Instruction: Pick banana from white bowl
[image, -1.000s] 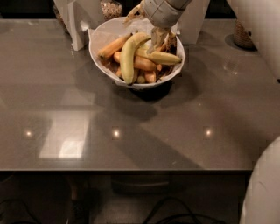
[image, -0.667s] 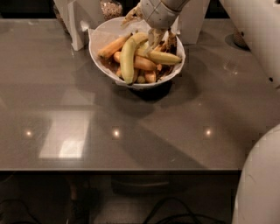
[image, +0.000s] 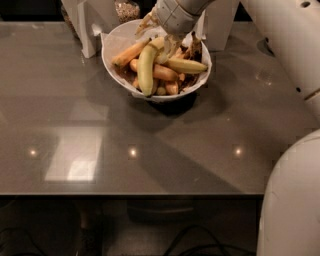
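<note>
Likely a kitchenette: glossy grey counter, fruit-filled white bowl under the pincer, jar of snacks behind.

I have the gripper low inside the white bowl, at the far end of the banana. Banana lies curved across the orange-toned bananas, with the shorter yellow banana just beside it. Bowl rests on the grey table.

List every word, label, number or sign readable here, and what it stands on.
None can be read: no text shows on the white bowl, the banana, the grey table or the white objects behind. The gripper, low over the bowl at the banana's upper end, bears none.
</note>
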